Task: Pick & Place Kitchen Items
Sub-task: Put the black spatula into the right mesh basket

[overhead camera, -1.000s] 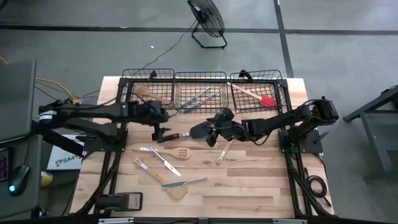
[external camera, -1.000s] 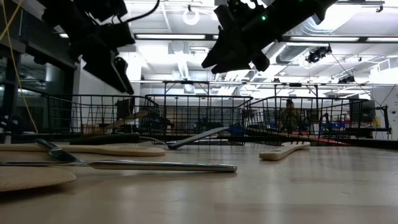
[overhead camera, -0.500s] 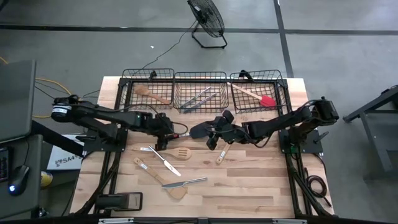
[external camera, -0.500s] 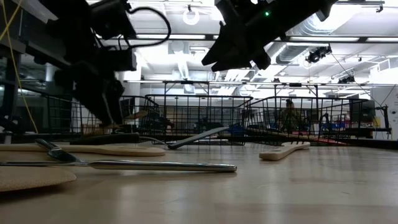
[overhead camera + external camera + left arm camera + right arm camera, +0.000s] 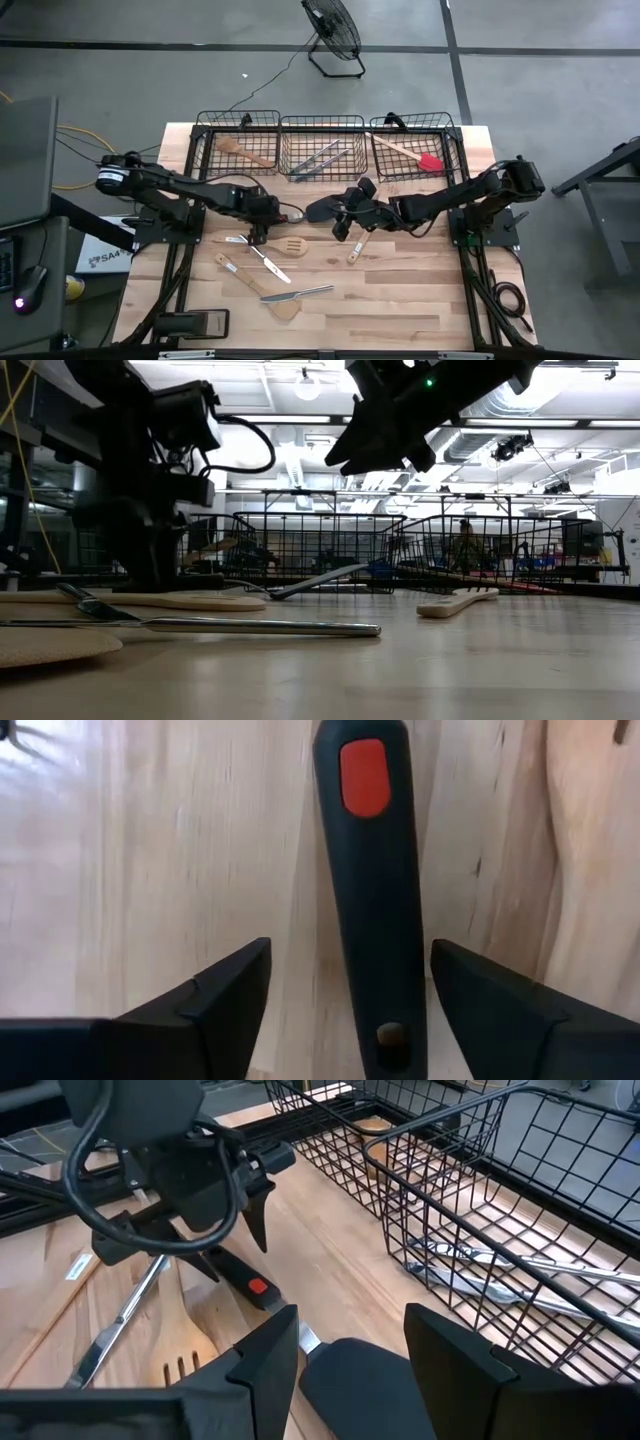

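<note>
A black turner (image 5: 318, 210) lies flat on the wooden table, its handle (image 5: 370, 870) with a red spot pointing toward the table's left edge. My left gripper (image 5: 350, 948) is low over that handle, pointing steeply down and open. One finger stands on each side with a gap to both. My right gripper (image 5: 342, 222) hangs open well above the turner's head (image 5: 350, 1380), high over the table in the low view (image 5: 350, 450). Wooden spatulas (image 5: 291, 247) and metal knives (image 5: 266, 259) lie nearer the front edge.
Three black wire baskets line the far edge. The left one (image 5: 238, 128) holds a wooden spatula, the middle one (image 5: 322, 125) metal utensils, the right one (image 5: 412, 125) a red-headed spatula (image 5: 428, 161). A wooden spatula (image 5: 357, 247) lies under my right arm. Bare wood shows front right.
My left gripper has come down from high over the table to just above it. It has swung toward the near edge and tipped to point more steeply down, so its fingers now straddle the turner's handle. The turner has not moved.
</note>
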